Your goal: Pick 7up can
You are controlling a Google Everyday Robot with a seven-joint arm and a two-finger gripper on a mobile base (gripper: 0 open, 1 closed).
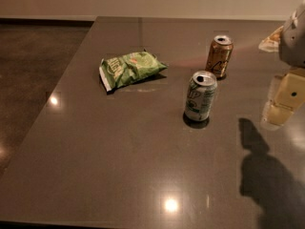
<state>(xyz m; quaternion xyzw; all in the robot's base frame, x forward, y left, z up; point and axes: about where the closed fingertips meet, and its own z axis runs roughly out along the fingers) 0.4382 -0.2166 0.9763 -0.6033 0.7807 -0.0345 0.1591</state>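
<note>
Aluminium and thin-walled, the 7up can (200, 97) should be light, smooth and a little slippery; stiff under a gentle squeeze, I judge, yet apt to dent under a hard one; best taken round the mid-body, across its width. It stands upright on the table (119, 151), left of the claw (282, 109) and apart from it; the brown can (219, 56) is beyond, the chip bag (131, 69) farther left; the claw is open.

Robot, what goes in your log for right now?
7up can: upright on table, not held | gripper: to its right, apart | nearby: brown can, chip bag
</note>
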